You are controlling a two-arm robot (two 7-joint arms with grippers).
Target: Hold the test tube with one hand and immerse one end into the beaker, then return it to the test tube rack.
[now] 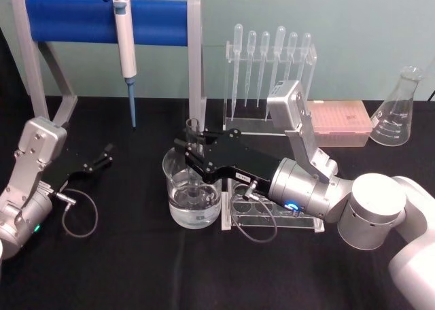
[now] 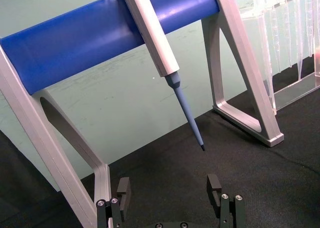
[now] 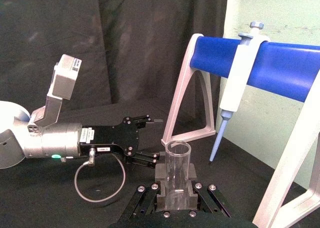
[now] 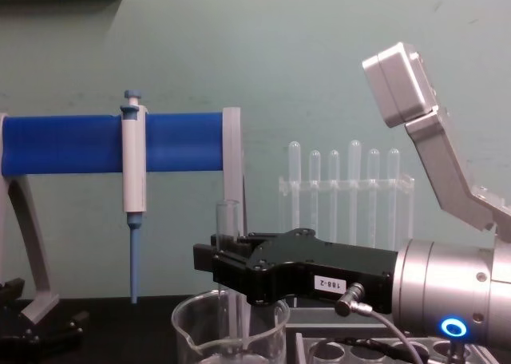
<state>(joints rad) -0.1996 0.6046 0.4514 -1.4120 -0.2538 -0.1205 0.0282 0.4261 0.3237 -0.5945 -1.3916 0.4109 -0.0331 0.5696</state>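
Right gripper (image 1: 193, 149) pinches the test tube (image 1: 193, 128) upright, just below its rim. The tube's lower end hangs inside the beaker (image 1: 171, 187), near centre; cannot tell if the tip meets the water. Judged: pick-up done, dip step in hand. Left to do: lift out, carry right to the test tube rack (image 1: 302, 223) just beside the beaker, release. Left gripper (image 1: 102, 158) parked well to the left, fingers spread, empty.
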